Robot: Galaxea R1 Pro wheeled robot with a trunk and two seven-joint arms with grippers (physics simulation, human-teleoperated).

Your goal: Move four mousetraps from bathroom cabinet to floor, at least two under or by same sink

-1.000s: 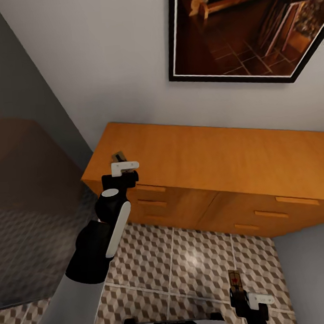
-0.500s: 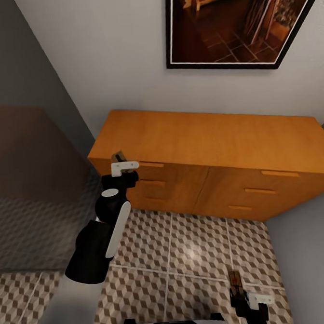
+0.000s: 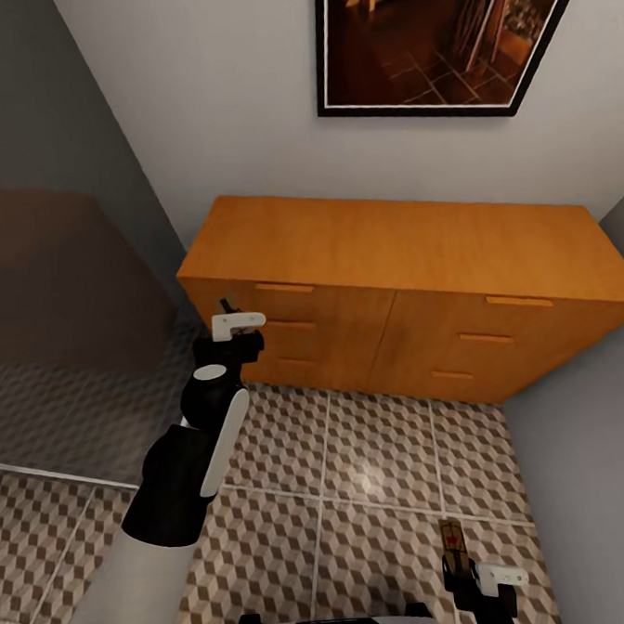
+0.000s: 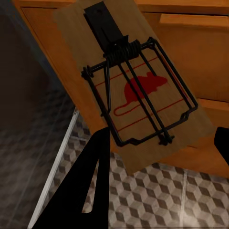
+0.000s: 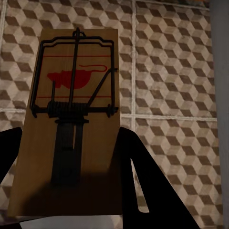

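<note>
The orange-brown cabinet (image 3: 391, 251) stands against the white wall with all its drawers closed. My left gripper (image 3: 228, 310) hangs in front of its left drawers, shut on a mousetrap (image 4: 138, 90), a wooden board with black wire and a red mouse mark. My right gripper (image 3: 454, 555) is low at the right, above the cube-patterned bathroom floor (image 3: 379, 475). It is shut on a second mousetrap (image 3: 450, 535), and the right wrist view looks down on this mousetrap (image 5: 71, 119) over the tiles. The bathroom sink is out of view.
A dark-framed picture (image 3: 423, 34) hangs on the wall above the cabinet. A grey wall (image 3: 594, 478) closes the right side and a dark translucent panel (image 3: 50, 293) stands at the left. Open tiles lie between me and the cabinet.
The view has pulled back from the cabinet and more floor shows. My left gripper, earlier over the cabinet's top edge, now sits in front of its drawers. Both traps stay gripped.
</note>
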